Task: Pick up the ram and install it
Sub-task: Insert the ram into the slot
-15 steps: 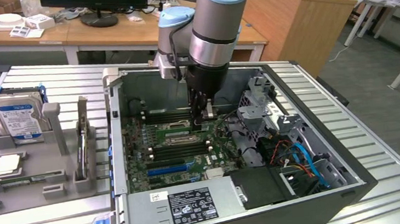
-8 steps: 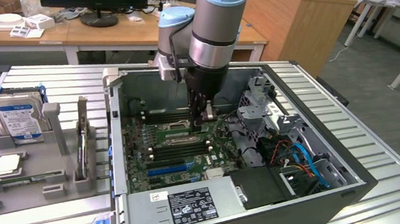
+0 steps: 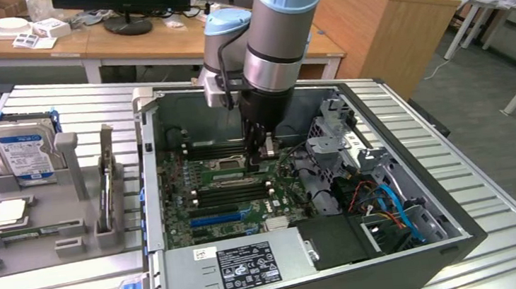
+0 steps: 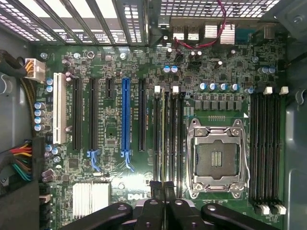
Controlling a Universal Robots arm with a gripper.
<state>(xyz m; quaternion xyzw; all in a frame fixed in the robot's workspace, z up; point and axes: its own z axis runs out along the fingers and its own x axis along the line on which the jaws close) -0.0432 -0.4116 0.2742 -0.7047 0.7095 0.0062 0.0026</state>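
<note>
— Item one, the ram. Where do you have it?

— In the gripper, down inside the open computer case. The jaws are drawn almost fully together and closed on the stick. In the wrist view it shows edge-on, a thin pale line running along the memory slots just beside the processor socket.

— Seated?

— Cannot confirm. It lines up with a slot in that bank, but I can't tell whether it is pressed home or held just above. My judgement: pick-up done, carry done, alignment looks right. Seating is unverified and the stick is not yet let go.

— Counts?

— One ram in the grip. One socket, nothing in it. Two banks of memory slots, one on either side of the socket. The far bank holds no stick. One blue expansion slot and one white expansion slot. Outside the case, the grey fixture sits at the exterior view's left. It holds one hard drive standing upright and one square silver chip lying flat.
</note>
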